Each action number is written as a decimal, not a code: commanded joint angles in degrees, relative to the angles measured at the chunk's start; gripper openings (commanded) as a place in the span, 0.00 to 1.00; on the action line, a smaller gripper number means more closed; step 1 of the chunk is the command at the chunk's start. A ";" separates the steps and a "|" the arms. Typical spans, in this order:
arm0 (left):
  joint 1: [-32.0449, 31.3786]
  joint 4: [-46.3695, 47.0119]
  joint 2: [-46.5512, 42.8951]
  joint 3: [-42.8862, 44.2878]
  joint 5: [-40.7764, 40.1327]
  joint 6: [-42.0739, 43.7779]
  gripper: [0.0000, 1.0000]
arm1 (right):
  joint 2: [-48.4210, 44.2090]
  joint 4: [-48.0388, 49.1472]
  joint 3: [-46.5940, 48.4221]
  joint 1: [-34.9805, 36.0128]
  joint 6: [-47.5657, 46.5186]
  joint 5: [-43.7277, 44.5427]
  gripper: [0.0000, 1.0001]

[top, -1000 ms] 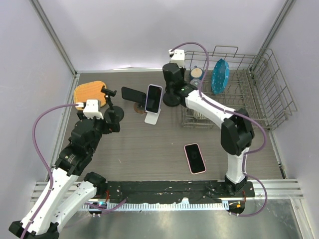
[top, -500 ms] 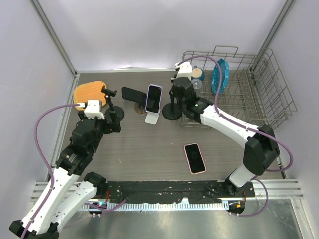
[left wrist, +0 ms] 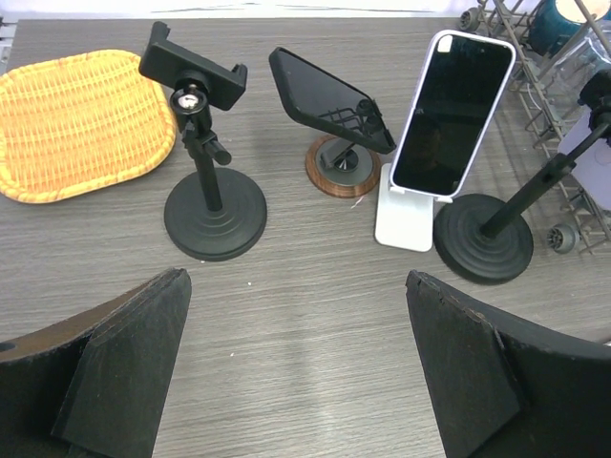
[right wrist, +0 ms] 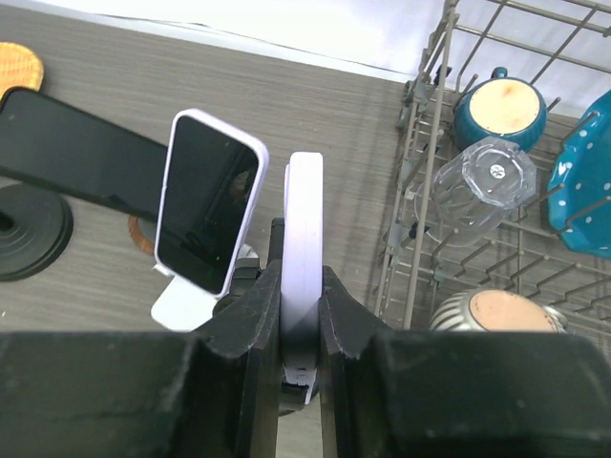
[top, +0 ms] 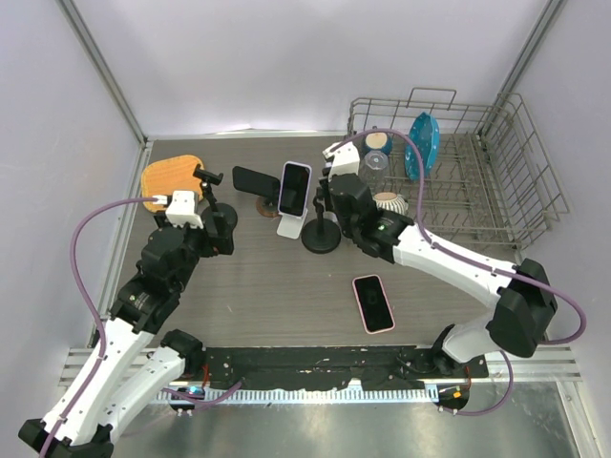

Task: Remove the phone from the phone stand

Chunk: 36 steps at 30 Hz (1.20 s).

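Observation:
My right gripper (right wrist: 304, 315) is shut on a white phone (right wrist: 304, 219), seen edge-on between its pads. The phone sits in the clamp of a black stand whose round base (top: 321, 237) rests on the table right of the white stand; the base also shows in the left wrist view (left wrist: 482, 250). In the top view my right gripper (top: 336, 194) is above that base. My left gripper (left wrist: 296, 382) is open and empty over bare table, near an empty black stand (left wrist: 212, 215); in the top view it (top: 183, 239) is at the left.
A white-cased phone (top: 294, 188) leans on a white stand. A black phone (top: 255, 179) sits on a round wooden stand. A pink phone (top: 373, 302) lies flat near the front. A wicker tray (top: 170, 176) is back left, and a wire dish rack (top: 477, 191) with crockery back right.
My right gripper has moved toward the near left, away from the rack, still closed on the white phone. The black stand's base has slid with it. My left arm has barely moved.

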 commanded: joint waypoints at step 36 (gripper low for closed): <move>-18.13 11.51 23.72 7.56 27.60 12.62 0.89 | -23.76 9.17 -19.39 12.83 4.00 -13.83 0.01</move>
